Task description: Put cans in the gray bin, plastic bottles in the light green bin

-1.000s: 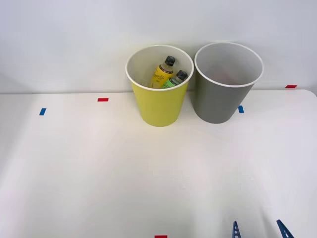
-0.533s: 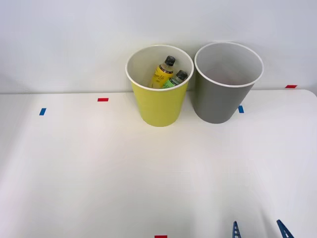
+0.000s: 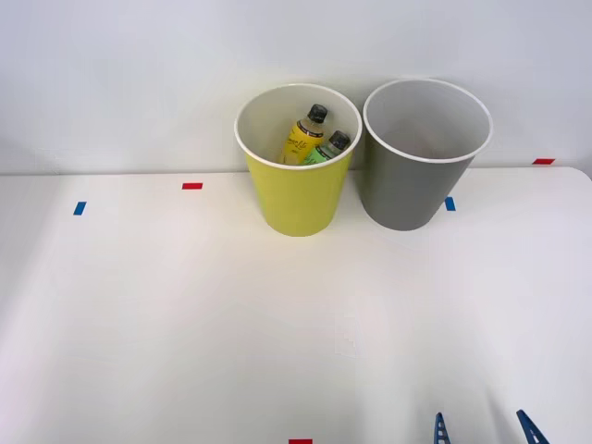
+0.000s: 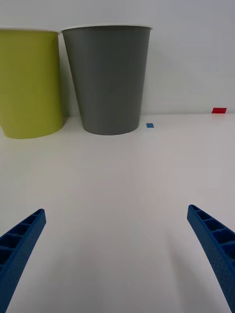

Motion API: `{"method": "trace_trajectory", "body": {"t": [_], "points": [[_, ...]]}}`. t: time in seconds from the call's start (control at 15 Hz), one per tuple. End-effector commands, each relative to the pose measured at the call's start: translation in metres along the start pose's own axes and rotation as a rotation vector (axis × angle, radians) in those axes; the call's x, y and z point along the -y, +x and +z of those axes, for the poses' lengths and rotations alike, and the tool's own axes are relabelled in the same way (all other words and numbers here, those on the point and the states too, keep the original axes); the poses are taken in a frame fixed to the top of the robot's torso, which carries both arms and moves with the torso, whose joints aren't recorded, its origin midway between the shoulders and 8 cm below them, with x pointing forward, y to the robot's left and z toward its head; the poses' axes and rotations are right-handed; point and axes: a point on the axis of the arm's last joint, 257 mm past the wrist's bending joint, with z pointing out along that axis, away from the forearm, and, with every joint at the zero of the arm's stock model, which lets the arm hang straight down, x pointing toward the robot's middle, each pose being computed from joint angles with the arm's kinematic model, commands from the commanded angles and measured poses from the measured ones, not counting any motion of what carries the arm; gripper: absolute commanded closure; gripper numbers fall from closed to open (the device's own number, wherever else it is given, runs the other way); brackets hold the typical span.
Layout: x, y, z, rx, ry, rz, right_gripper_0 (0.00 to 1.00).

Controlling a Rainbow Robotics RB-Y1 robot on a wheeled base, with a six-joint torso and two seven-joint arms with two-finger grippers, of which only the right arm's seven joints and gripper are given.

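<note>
Two bins stand side by side at the far edge of the white table (image 3: pixel 185 314), against the wall. On the left we see the light green bin (image 3: pixel 296 199), upright, with both plastic bottles inside it: the yellow bottle (image 3: pixel 303 137) leaning on the left, the green-label bottle (image 3: pixel 326 148) just beside it on the right, dark caps up. Right of it, rims nearly touching, sits the gray bin (image 3: pixel 412 190), upright; we cannot make out what lies at its bottom.

At the near edge, right of center, we see the right gripper (image 3: pixel 485 429), blue ribbed fingers (image 4: pixel 19 244) spread wide, holding nothing, touching nothing. Both bins lie well apart from it, far and to its left, the gray one closer to its line.

Between gripper and bins we see bare tabletop. Small red and blue tape marks (image 3: pixel 191 186) dot the table's far edge and near edge.
</note>
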Motion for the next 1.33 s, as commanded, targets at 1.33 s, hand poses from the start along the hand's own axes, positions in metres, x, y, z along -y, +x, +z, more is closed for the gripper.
{"method": "trace_trajectory", "body": {"t": [1.33], "points": [[0.0000,0.0000,0.0000,0.000,0.000,0.000,0.00]]}}
